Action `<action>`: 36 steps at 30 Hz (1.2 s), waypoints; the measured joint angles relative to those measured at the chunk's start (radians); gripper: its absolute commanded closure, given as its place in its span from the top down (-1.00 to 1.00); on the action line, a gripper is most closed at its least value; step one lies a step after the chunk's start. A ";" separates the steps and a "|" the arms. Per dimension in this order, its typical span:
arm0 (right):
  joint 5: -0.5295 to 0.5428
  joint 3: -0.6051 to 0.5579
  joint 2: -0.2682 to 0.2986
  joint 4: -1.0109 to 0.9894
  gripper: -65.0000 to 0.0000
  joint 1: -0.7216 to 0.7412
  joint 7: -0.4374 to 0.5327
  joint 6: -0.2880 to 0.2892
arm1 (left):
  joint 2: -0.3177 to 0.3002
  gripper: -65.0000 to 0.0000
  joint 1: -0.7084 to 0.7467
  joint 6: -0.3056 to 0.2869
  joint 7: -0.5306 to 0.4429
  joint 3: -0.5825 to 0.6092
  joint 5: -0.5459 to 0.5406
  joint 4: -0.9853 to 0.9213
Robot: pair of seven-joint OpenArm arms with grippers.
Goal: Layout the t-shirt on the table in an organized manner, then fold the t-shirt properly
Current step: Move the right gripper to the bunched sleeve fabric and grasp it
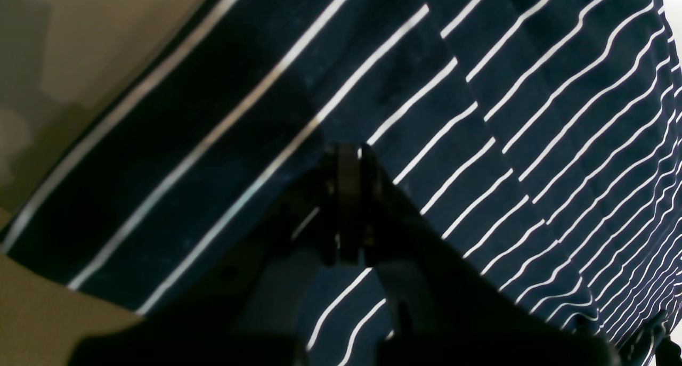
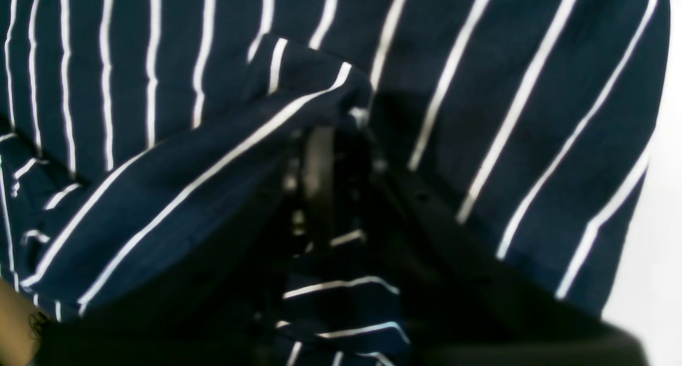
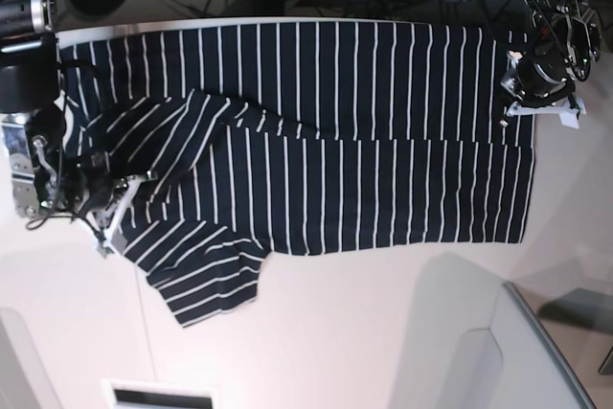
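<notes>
Spread across the far half of the table [image 3: 383, 332] in the base view, the t-shirt [image 3: 383, 141]: dark navy with thin white stripes, body running from 9 o'clock to 3 o'clock, far edge along the table's far rim; one sleeve folded in over the chest at about 10 o'clock, the other splayed out toward 7 o'clock.

At 9 o'clock of that view, the right gripper [image 3: 107, 200], down at the shoulder end of the garment, just beside the splayed sleeve; from its own wrist view, right gripper [image 2: 333, 137] with fingers [image 2: 318, 169] drawn together, a raised fold of striped cloth lying over and touching the tips, draped from 12 o'clock down toward 8 o'clock; more cloth visible below between the finger bases at 6 o'clock; fingers close together at that fold, but cloth between them not discernible, so no grip stated; bare table only at the 3 o'clock margin.

At 2 o'clock of the base view, the left gripper [image 3: 522, 102], on the hem end at the far corner; in its wrist view, left gripper [image 1: 349, 153] with fingers [image 1: 349, 206] pressed together, tips against the cloth; fabric stretching away toward 12 and 3 o'clock, hem edge running from 8 o'clock up to 12 o'clock; clamped on the hem or merely resting on it, impossible to tell.
</notes>
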 measured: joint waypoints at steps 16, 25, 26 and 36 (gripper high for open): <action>0.002 0.209 -0.011 0.027 -0.98 -0.024 -0.005 0.000 | 0.037 -1.00 0.000 0.000 0.003 0.011 0.227 -0.002; -0.002 0.269 -0.047 0.116 -0.95 -0.070 -0.005 -0.007 | 0.033 -1.00 -0.006 0.000 0.000 0.007 0.235 -0.003; -0.002 0.271 -0.046 0.116 -0.95 -0.071 -0.006 -0.008 | 0.034 -1.00 -0.006 0.000 0.000 0.004 0.235 -0.003; -0.003 0.275 -0.036 0.125 -0.51 -0.084 -0.076 -0.177 | 0.005 -1.00 -0.002 0.005 0.006 -0.002 0.238 0.046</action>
